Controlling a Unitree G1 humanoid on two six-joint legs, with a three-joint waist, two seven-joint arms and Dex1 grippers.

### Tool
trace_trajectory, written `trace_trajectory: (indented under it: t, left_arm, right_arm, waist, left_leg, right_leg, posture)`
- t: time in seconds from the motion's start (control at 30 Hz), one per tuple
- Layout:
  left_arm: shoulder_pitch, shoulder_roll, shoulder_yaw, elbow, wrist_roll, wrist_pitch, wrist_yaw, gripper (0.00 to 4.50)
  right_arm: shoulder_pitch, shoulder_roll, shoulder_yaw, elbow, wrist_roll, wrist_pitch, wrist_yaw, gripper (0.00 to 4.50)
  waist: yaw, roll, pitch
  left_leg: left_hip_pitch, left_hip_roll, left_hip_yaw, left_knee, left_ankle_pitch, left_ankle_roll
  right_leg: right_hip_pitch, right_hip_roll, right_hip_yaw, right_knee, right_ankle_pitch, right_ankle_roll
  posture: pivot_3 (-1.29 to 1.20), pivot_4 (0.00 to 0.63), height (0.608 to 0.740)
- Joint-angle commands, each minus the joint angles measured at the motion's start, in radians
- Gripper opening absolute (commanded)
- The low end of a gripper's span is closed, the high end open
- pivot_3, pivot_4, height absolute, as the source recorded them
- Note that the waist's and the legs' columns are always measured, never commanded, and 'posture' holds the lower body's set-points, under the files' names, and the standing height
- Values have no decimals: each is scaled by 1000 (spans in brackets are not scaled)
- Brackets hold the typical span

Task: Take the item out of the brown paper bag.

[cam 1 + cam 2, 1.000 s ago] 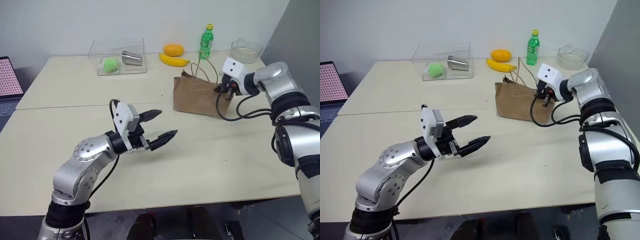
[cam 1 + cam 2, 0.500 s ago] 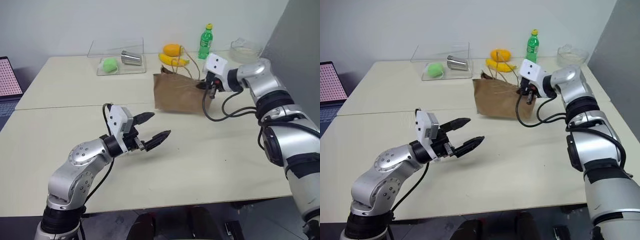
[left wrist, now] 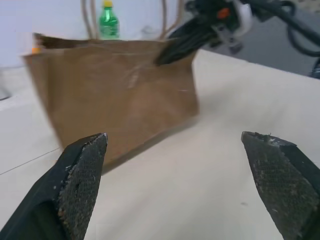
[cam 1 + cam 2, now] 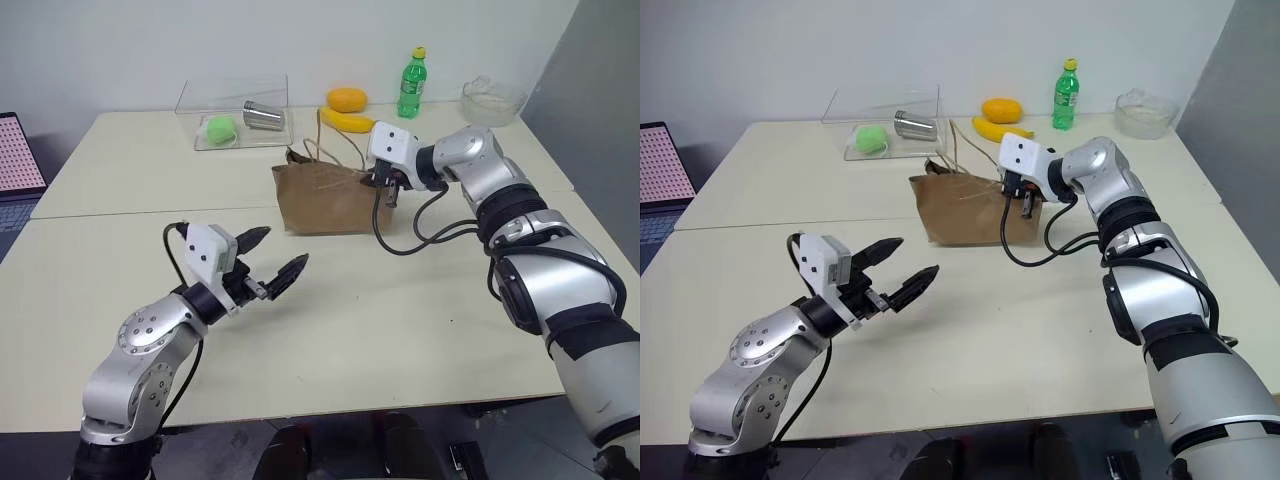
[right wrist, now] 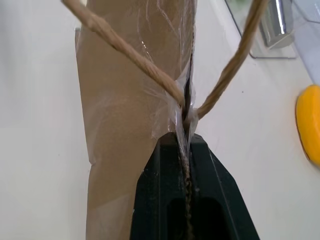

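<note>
The brown paper bag [image 4: 325,200] stands crinkled on the table, just beyond its middle, with its tan loop handles [image 4: 332,148] sticking up. My right gripper [image 4: 386,188] is shut on the bag's top edge at its right end. The right wrist view shows that gripper [image 5: 184,137] pinching the paper rim where the handles meet. My left gripper [image 4: 281,248] hovers open over the near left part of the table, pointing at the bag [image 3: 120,90] from a short distance with nothing between its fingers [image 3: 82,170]. The item is hidden inside the bag.
Behind the bag lie a banana [image 4: 348,121] and an orange fruit [image 4: 346,99], with a green soda bottle [image 4: 412,82] beside them. A clear plastic box [image 4: 235,115] holds a green ball and a metal cup. A glass bowl [image 4: 490,98] stands far right.
My right gripper has dragged the bag leftward across the table, still shut on its edge. The left gripper has drawn back to the left and a little lower, staying open.
</note>
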Motion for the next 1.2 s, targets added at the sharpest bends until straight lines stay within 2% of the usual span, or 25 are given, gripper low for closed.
trace_trajectory:
  t: [0.03,0.4,0.5,0.73,1.03,1.13,1.2]
  left_arm:
    - [28,-29,44,-70,14,-66,37,4500]
    - [83,-69,14,-150,16,-86,68,4500]
    - [74,-72,3,-150,24,-84,76,4500]
    - [47,-73,-25,-139,40,-83,74,4500]
    - [8,-84,-56,-81,68,-118,57,4500]
    - [-18,-91,-72,-52,81,-132,53,4500]
    - [-33,-95,-78,-36,85,-136,52,4500]
  right_arm:
    - [-39,0,-7,-16,-2,-35,-28,24]
    - [-36,2,6,3,-38,-45,-103,24]
    - [-37,0,17,4,-51,-63,-115,743]
    - [-37,-16,31,3,-74,-100,-126,3263]
    - [-49,-139,-57,-54,15,-47,-23,3263]
    - [7,-189,-94,-148,66,-3,22,3263]
    - [92,-223,-122,-305,112,54,50,3263]
  waist:
    - [0,0,0]
    - [0,0,0]
    - [0,0,0]
    - [0,0,0]
    - [2,0,0]
    - [3,0,0]
    - [4,0,0]
  left_leg:
    - [0,0,0,0,0,0]
    - [0,0,0,0,0,1]
    - [0,0,0,0,0,1]
    - [0,0,1,0,0,1]
    - [0,0,1,0,-1,1]
    - [0,0,1,0,-1,2]
    - [0,0,0,0,-1,3]
  right_leg:
    - [0,0,0,0,0,0]
    - [0,0,0,0,0,0]
    - [-1,0,0,0,0,0]
    - [0,0,0,1,0,0]
    - [0,0,0,0,0,0]
    - [0,0,0,0,0,0]
    - [1,0,0,0,0,0]
  posture:
    - [0,150,740]
    - [0,150,740]
    - [0,150,740]
    - [0,150,740]
    - [0,150,740]
    - [0,150,740]
    - [0,150,740]
